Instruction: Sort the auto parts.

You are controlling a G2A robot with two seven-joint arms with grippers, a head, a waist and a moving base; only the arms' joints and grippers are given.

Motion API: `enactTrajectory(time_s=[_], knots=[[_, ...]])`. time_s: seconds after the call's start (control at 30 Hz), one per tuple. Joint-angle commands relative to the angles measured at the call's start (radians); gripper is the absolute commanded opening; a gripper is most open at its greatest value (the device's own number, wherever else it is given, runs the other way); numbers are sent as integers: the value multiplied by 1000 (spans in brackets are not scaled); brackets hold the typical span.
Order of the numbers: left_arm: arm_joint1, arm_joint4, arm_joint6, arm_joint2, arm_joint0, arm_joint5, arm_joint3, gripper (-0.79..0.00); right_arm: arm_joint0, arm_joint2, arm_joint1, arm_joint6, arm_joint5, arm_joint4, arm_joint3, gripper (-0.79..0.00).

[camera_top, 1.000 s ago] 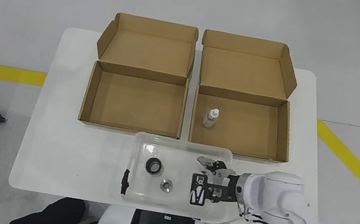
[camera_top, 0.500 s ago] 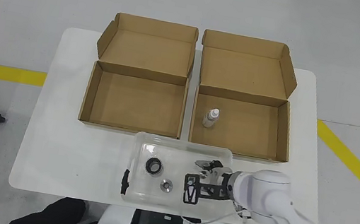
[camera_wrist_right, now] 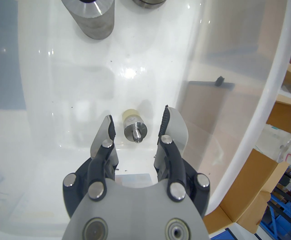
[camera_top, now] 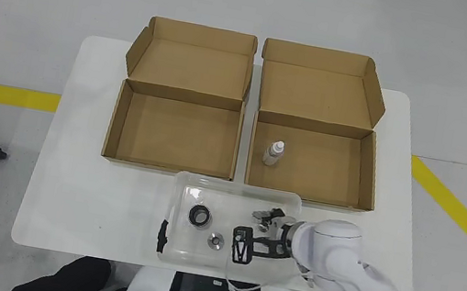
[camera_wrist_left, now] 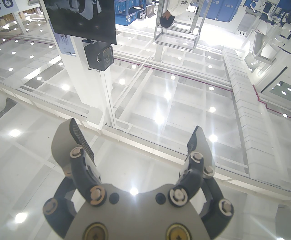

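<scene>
You are in the pick step of the sort. The right gripper (camera_wrist_right: 138, 113) is down inside the clear plastic bin (camera_top: 236, 186) at the near edge of the white counter (camera_top: 72, 165). Its jaws are open at a middling width and hold nothing. Between them, on the bin floor, stands the small cylindrical part with a cream plastic end and a threaded steel stud (camera_wrist_right: 133, 127), touching neither jaw as far as the wrist view shows.

The part stands on its cream end. Its long axis runs roughly upright from the bin floor. The stud points up, and the cream end is down on the bin floor. That suits you, I judge, because the jaws will close across the round body, not along its length.

The next move probably needs only a short advance so the pads cover the body and not the stud, then a squeeze. Centre first, since a round part may tip from an uneven pinch.

A similar small white part (camera_top: 275, 152) already lies in the open brown cardboard box on your right (camera_top: 337, 193), so that box is the likely destination. The open brown cardboard box on your left (camera_top: 173, 134) holds nothing I can see.

The left gripper (camera_wrist_left: 134, 125) is turned up toward the ceiling, with its jaws spread wide and empty.
</scene>
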Motion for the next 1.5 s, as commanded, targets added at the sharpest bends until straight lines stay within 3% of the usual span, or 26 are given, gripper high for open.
enactTrajectory(time_s=[0.0,0.2,0.4,0.47,0.87,1.47], knots=[[0,0,0,0,0,0,0,0,10,-15,4,8,8,1,4,-409],[0,0,0,0,0,0,0,0,43,-55,18,35,35,26,14,-474],[0,0,0,0,0,0,0,0,79,-84,34,55,55,70,13,-677],[0,0,0,0,0,0,0,0,91,-91,39,61,61,89,10,-785],[0,0,0,0,0,0,0,0,121,-74,57,34,80,282,-82,-785],[0,0,0,0,0,0,0,0,5,172,71,-586,231,294,-205,-785]])
